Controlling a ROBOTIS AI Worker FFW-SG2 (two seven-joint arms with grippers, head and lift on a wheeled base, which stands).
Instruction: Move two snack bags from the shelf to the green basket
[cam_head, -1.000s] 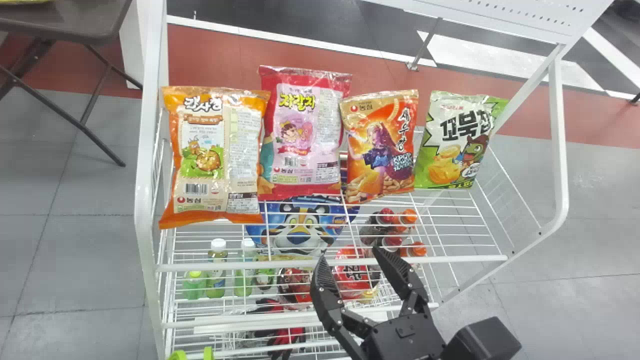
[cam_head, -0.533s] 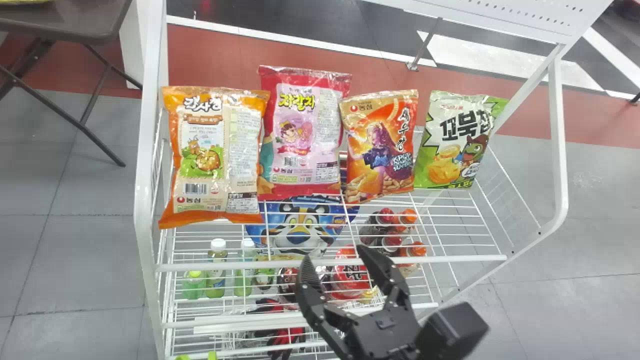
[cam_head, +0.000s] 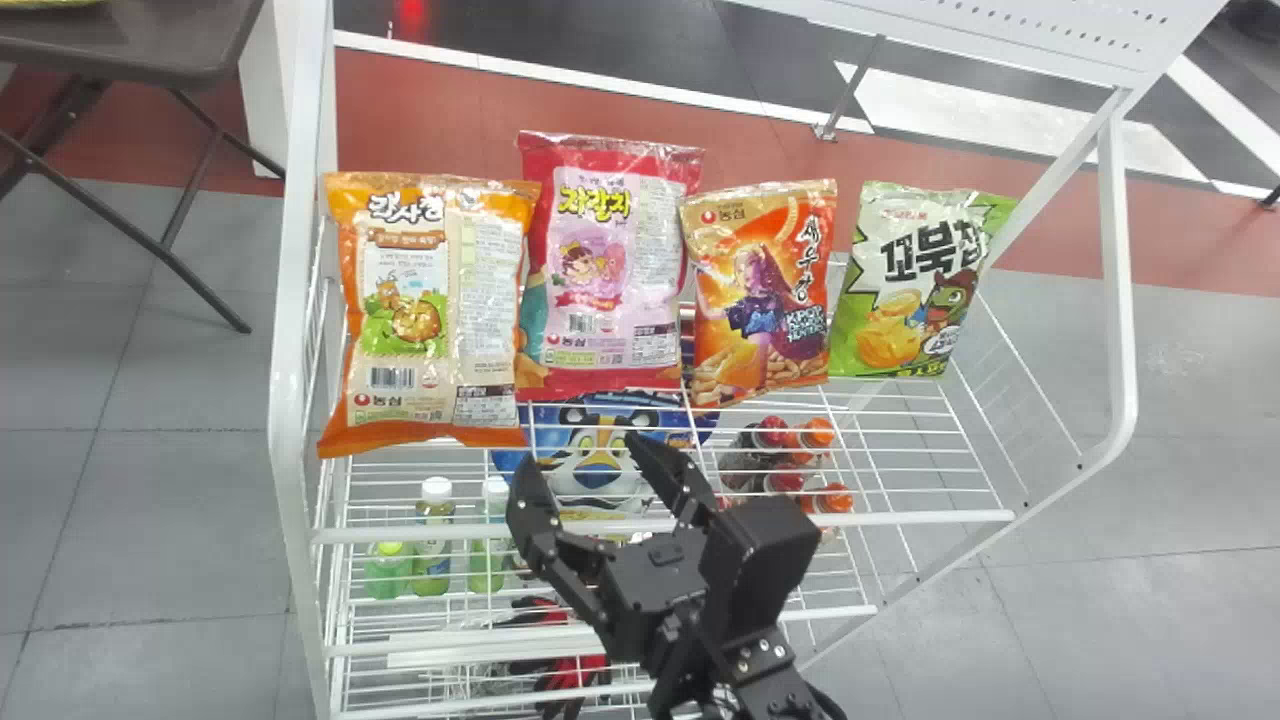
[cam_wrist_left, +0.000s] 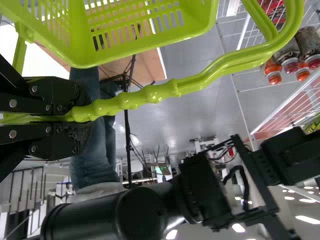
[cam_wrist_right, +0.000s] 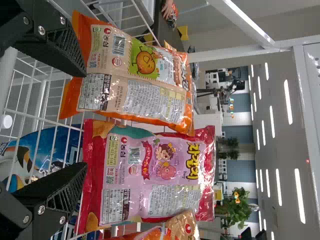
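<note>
Snack bags stand in a row of four on the white wire shelf (cam_head: 930, 517); I read my clock in the head view, with its centre between the fingertips of my right gripper (cam_head: 582, 455) and 12 at the top of the picture. The orange-and-beige bag (cam_head: 430, 310) is between 10 and 11 o'clock, the red-and-pink bag (cam_head: 612, 265) at 12, the orange bag with the printed figure (cam_head: 762, 290) between 1 and 2, and the green bag (cam_head: 905, 285) at 2. The orange-and-beige one is just beside the red-and-pink one. I have the right fingers spread well apart and grasping nothing, at the front of the shelf. From the wrist camera, my right gripper (cam_wrist_right: 82, 119) has its tips near the bottom ends of those same two bags; whether they touch, I cannot tell

On the other arm, my left gripper (cam_wrist_left: 82, 114) is clenched on the handle (cam_wrist_left: 150, 95) of the green basket (cam_wrist_left: 145, 50), with the handle running out from between the fingers and the slotted body alongside.

Lower down, through the wires, I see a blue bag (cam_head: 600, 470) with a tiger face behind the right fingertips, bottles with orange and red caps (cam_head: 818, 433) at 3 o'clock, and green bottles (cam_head: 433, 550) near 8
</note>
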